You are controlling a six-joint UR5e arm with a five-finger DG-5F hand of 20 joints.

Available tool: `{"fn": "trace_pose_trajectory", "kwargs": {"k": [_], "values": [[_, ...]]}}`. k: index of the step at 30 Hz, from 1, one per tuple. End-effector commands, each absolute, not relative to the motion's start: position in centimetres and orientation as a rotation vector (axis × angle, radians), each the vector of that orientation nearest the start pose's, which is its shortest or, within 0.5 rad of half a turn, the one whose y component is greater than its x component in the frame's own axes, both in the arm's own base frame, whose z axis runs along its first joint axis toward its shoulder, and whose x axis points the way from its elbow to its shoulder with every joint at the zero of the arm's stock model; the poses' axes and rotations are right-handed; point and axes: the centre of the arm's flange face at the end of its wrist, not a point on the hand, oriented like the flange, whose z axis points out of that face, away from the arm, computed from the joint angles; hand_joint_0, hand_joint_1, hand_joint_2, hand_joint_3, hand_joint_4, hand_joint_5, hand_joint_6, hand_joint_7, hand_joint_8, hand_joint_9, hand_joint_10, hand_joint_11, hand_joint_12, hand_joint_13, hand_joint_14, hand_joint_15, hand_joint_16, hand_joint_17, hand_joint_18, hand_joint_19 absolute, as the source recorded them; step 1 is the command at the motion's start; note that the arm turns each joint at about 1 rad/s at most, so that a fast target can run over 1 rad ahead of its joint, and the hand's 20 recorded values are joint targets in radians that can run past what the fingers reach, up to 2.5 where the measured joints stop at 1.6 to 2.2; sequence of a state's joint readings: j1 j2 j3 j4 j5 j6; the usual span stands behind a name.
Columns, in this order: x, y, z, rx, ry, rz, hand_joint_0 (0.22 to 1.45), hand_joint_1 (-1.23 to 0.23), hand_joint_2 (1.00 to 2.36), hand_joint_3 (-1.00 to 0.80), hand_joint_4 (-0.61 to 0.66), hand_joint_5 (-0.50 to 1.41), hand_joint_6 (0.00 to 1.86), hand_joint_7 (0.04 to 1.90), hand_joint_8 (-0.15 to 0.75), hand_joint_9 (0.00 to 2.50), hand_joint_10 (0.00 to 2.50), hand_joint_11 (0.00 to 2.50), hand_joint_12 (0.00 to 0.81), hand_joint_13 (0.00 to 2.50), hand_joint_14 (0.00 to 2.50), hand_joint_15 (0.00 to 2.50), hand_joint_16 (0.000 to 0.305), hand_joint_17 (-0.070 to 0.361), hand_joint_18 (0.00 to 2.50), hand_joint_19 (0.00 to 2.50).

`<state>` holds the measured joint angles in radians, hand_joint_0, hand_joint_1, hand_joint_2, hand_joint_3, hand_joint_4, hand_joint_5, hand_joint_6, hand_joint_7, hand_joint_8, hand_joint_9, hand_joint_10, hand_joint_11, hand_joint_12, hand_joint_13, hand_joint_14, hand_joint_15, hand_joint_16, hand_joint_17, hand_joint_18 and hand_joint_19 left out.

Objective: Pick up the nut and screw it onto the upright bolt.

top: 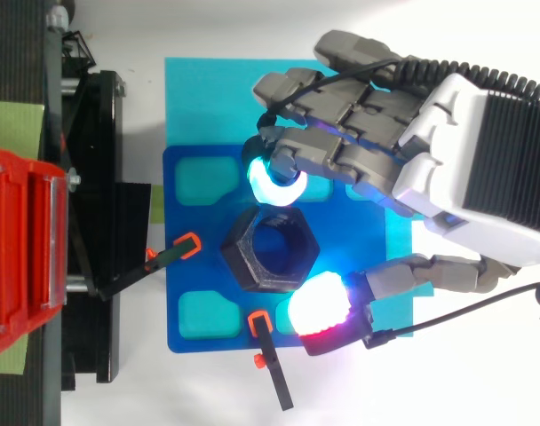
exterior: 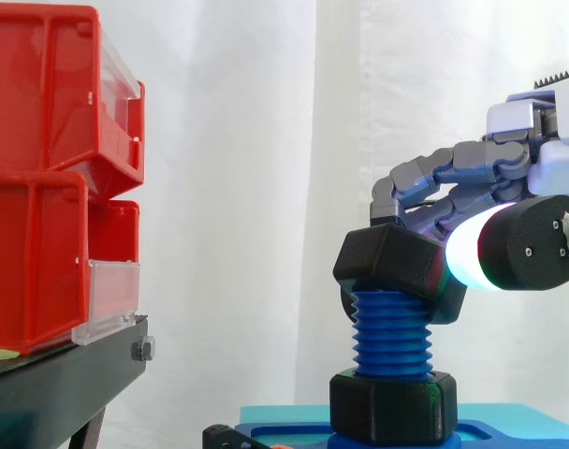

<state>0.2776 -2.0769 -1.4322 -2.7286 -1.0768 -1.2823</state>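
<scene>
The nut (exterior: 397, 267) sits tilted on top of the blue bolt (exterior: 392, 337), not yet square on its thread. The hand (top: 465, 169) pinches it between curled fingers and thumb. It looks stiff, light plastic, best held on opposite flats

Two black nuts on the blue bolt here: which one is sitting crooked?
The upper nut, tilted on top of the bolt and pinched by the hand. The lower nut sits level at the foot of the thread.
</scene>
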Motion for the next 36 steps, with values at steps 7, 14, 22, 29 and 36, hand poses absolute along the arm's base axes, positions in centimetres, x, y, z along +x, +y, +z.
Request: {"fn": "trace_pose_trajectory", "kwargs": {"k": [7,14,22,29,36], "values": [[68.9,0.6,29.8,0.401,1.474,0.078,0.56,-0.59,1.01,-0.42,0.33,-0.18,0.59,1.21,0.324,0.47,0.0,0.0,0.314,0.54,0.0,0.0,0.034,0.077,0.38,0.0],[69.3,0.6,30.9,0.392,1.467,0.095,0.56,-0.59,1.01,-0.42,0.33,-0.18,0.59,1.22,0.323,0.47,0.0,0.0,0.314,0.54,0.0,0.0,0.034,0.077,0.39,0.0],[69.6,0.1,31.9,0.402,1.465,0.104,0.56,-0.59,1.01,-0.42,0.33,-0.18,0.59,1.22,0.325,0.48,0.0,0.0,0.313,0.55,0.0,0.0,0.034,0.077,0.39,0.0],[69.6,0.0,32.1,0.399,1.49,0.094,0.56,-0.58,1.01,-0.42,0.33,-0.18,0.59,1.22,0.325,0.48,0.0,0.0,0.312,0.56,0.0,0.0,0.034,0.077,0.41,0.0],[69.7,0.0,32.2,0.394,1.489,0.103,0.56,-0.58,1.01,-0.42,0.33,-0.18,0.59,1.22,0.326,0.48,0.0,0.0,0.31,0.57,0.0,0.0,0.034,0.077,0.42,0.0]]}}
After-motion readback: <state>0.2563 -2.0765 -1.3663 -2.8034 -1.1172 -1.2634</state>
